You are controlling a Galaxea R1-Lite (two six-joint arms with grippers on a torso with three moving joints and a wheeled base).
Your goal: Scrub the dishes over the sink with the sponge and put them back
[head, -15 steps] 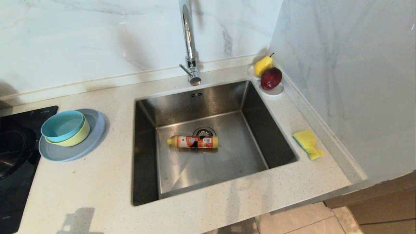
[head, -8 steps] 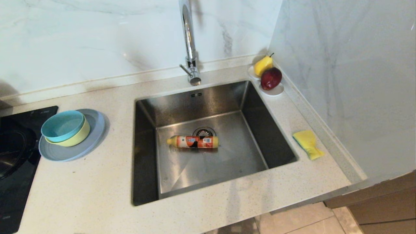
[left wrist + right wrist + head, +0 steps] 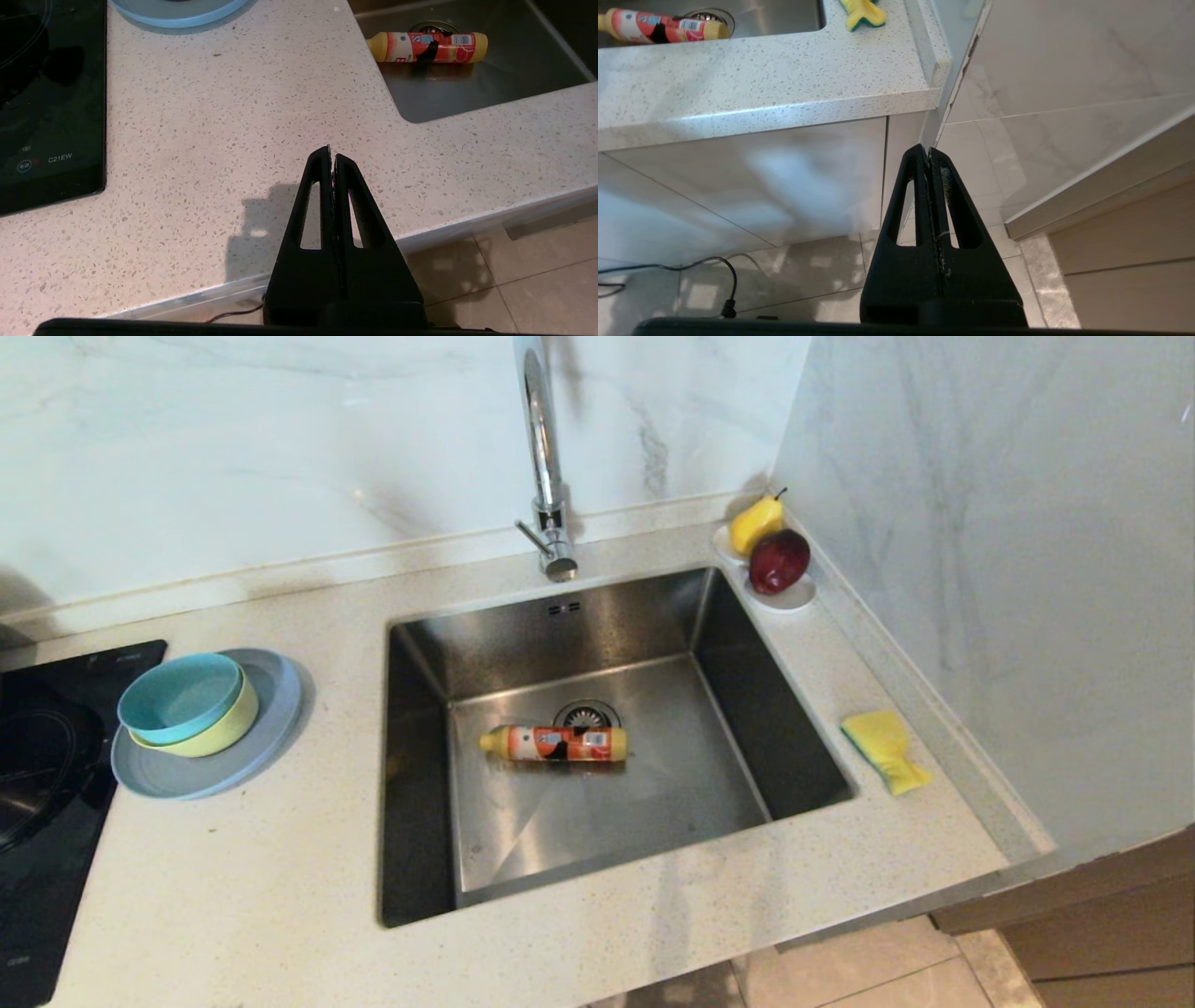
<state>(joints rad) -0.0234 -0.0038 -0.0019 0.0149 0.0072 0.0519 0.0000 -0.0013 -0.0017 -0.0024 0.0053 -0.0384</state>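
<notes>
- the arm shadow that lay on the counter's (image 3: 233,896) near edge is gone; nothing else has shifted.
- left gripper (image 3: 331,154) pinched closed, empty, over the counter front; right gripper (image 3: 928,154) closed out past the edge.
- sponge (image 3: 885,749) right of the sink (image 3: 411,784); teal bowl (image 3: 179,696) nested in the yellow bowl (image 3: 219,733) on the plate (image 3: 271,719), left.
- detergent bottle (image 3: 555,744) lies by the drain.
</notes>
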